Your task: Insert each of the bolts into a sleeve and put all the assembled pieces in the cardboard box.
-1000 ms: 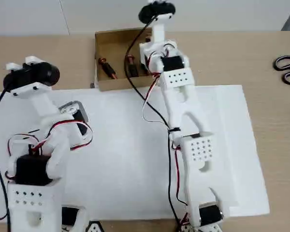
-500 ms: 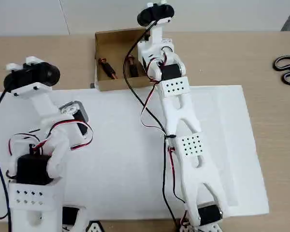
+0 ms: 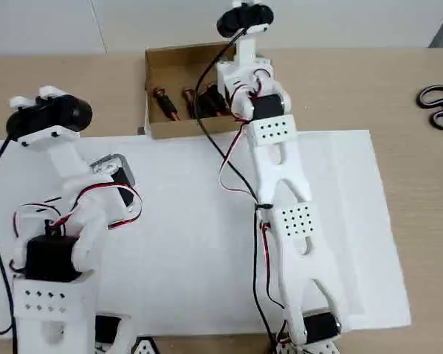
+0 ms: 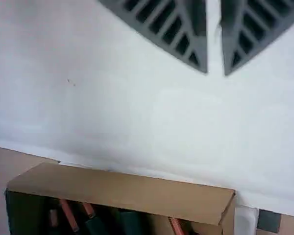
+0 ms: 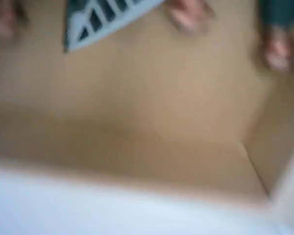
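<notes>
The wide stretch of sheet between my two arms gives the easiest room to pass. My left arm sits folded at the sheet's left side. Ahead of my left gripper, the near wall of the box rises as a barrier, so the way in is from above. My right arm lies stretched across the sheet with its wrist over the box's right half, and a black cable crosses the wall there. Pieces take up the floor near that wall, while the far left corner is bare cardboard. Scissors lie well off to the right.

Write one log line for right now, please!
right gripper: over cardboard box | assembled pieces: in box | left gripper: shut, above white sheet
</notes>
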